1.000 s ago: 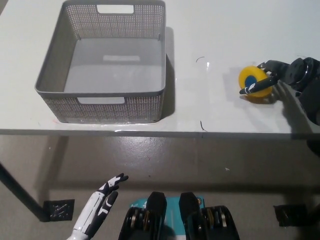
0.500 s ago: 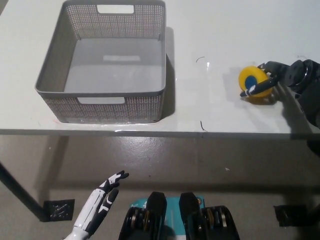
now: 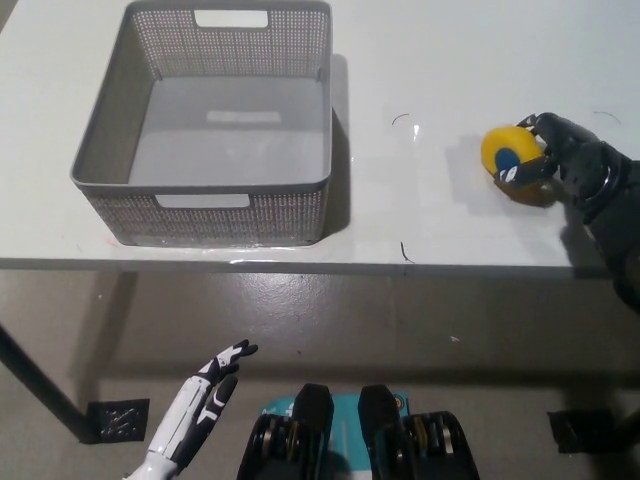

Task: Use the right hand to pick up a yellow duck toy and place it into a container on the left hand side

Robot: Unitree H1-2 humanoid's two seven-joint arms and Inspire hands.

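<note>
The yellow duck toy [image 3: 506,153], round with a blue spot, is at the right side of the white table [image 3: 420,220]. My black right hand [image 3: 565,160] wraps it from the right, fingers curled over its top and underside, so it is shut on the toy. Whether the toy has left the table cannot be told. An empty grey perforated basket [image 3: 215,180] with handle slots stands on the table's left part. My white left hand [image 3: 205,400] rests low at the lower left, below the table edge, fingers apart.
The table's front edge [image 3: 300,265] runs across the middle of the picture, with grey floor beneath. A bare stretch of tabletop lies between the basket and the toy. A dark table leg and foot [image 3: 115,418] show at lower left.
The right hand has closed around the duck toy, and toy and hand have shifted slightly right and up in the picture. The left hand and basket have stayed put.
</note>
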